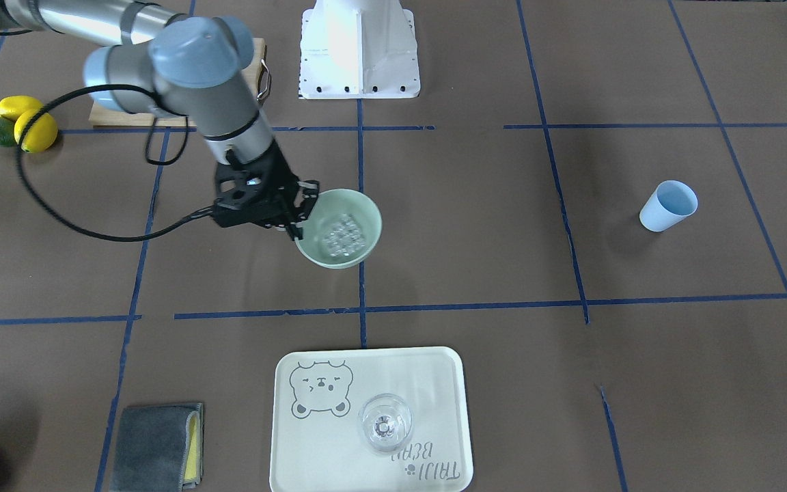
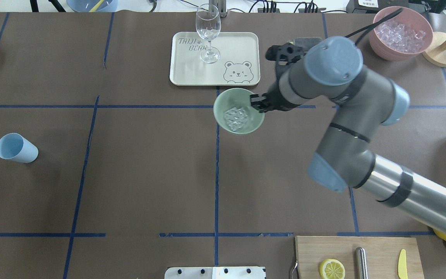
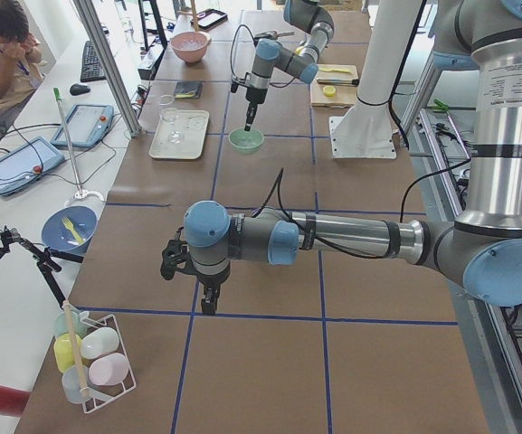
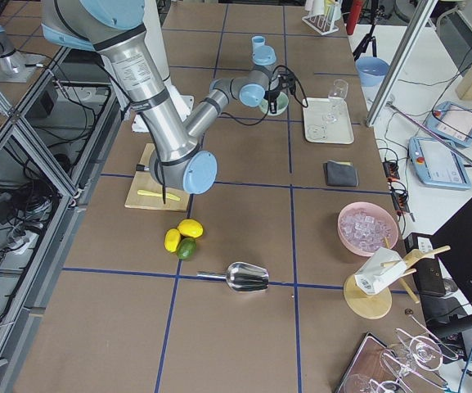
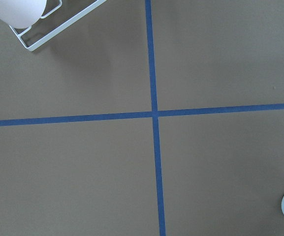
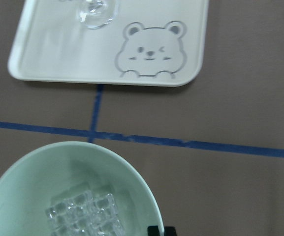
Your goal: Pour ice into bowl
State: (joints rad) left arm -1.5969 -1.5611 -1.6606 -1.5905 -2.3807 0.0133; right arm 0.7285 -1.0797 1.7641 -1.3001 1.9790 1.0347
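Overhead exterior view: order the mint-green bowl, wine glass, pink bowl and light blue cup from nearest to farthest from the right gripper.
1. Mint-green bowl, rim at the right gripper.
2. Wine glass, on the tray beyond.
3. Pink bowl, top right.
4. Light blue cup, far left.

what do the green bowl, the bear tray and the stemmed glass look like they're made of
Bowl: likely plastic, opaque mint with a smooth, soft sheen. Tray: plastic or melamine by the look, cream, matte, printed bear. Stemmed glass: clear glass, possibly clear plastic; see-through with bright glints.
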